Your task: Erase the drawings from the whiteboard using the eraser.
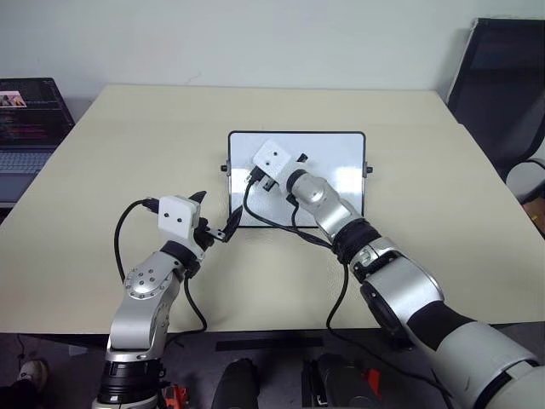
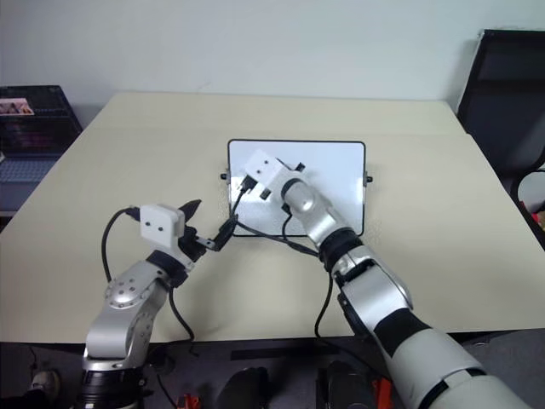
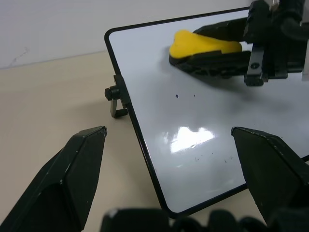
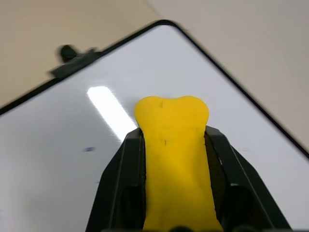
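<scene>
Left eye view: a black-framed whiteboard (image 1: 341,162) is seen propped at a tilt on a beige table (image 1: 128,128), a laptop (image 1: 30,119) at the table's far left edge and a dark chair (image 1: 502,77) at the right. The right gripper (image 1: 266,181) is stretched over the board's left half; the left gripper (image 1: 217,226) is held at the board's near left corner, its black fingers set apart, with nothing between them. Right eye view: the same layout is given; the board's side knob (image 2: 368,179) is visible on the right rim, and cables from the right wrist are draped across the near edge. Left wrist view: the left jaws are seen spread wide, straddling the near corner of the board without gripping it. The yellow eraser (image 3: 205,44) is clamped in the right gripper's black fingers, its dark underside pressed to or just above the white surface; which cannot be told. Only faint specks of the drawings (image 3: 186,96) are noted near the eraser, with a few more by the glare patch. Right wrist view: the eraser is grasped firmly between both jaws, its rounded end projecting over the board, and one small dark smudge (image 4: 89,149) lies off to one side. Risks, as judged: the board is not pinned, so a sideways stroke could slide it; the tiny marks could be missed if the eraser rides tilted; dangling cables could snag the frame.
</scene>
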Controlling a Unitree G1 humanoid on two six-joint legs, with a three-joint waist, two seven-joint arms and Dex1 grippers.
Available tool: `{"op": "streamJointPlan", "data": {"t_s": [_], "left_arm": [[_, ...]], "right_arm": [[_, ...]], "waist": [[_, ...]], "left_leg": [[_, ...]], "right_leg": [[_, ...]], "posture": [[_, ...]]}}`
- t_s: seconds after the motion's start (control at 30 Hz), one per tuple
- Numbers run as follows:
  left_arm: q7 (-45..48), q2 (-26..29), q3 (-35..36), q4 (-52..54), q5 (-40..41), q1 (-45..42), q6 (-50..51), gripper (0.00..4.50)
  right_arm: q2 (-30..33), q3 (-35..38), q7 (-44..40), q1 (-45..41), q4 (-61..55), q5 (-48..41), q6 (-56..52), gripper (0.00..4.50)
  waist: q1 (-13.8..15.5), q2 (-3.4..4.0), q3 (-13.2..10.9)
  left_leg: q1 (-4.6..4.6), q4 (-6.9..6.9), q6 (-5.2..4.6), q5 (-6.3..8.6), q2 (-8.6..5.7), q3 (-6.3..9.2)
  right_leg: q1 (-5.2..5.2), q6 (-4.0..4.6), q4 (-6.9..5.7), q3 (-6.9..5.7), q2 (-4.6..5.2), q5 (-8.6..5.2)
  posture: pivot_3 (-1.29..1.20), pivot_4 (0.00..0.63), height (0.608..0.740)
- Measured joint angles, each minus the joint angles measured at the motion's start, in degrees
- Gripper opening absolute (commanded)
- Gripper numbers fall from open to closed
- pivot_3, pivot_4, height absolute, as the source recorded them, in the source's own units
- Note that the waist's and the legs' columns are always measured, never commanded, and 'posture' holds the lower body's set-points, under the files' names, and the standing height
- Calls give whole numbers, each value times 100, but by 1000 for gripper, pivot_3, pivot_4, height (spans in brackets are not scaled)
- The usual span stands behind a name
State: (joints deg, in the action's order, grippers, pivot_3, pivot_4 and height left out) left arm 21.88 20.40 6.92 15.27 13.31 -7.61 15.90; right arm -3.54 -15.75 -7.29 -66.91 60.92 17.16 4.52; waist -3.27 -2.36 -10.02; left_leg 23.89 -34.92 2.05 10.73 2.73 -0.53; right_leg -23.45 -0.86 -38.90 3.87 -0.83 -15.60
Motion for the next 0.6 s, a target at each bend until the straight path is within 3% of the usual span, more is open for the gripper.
{"op": "streamJointPlan", "data": {"t_s": [0.37,0.6], "left_arm": [[0,-4,-11,1,-7,-2,1,4500],[4,-4,-14,2,-6,-2,1,4500]], "right_arm": [[-258,-828,-1119,1407,-1135,210,-88,1200],[-85,-648,-781,896,-897,192,-197,1200]], "waist": [[7,-1,1],[19,0,0]], "left_leg": [[-4,-5,0,-1,2,8],[-4,-7,-1,-2,0,10]], "right_leg": [[3,-12,-8,-5,0,-6],[4,-11,-7,-8,0,-5]], "posture": [[0,150,740],[0,150,740]]}}
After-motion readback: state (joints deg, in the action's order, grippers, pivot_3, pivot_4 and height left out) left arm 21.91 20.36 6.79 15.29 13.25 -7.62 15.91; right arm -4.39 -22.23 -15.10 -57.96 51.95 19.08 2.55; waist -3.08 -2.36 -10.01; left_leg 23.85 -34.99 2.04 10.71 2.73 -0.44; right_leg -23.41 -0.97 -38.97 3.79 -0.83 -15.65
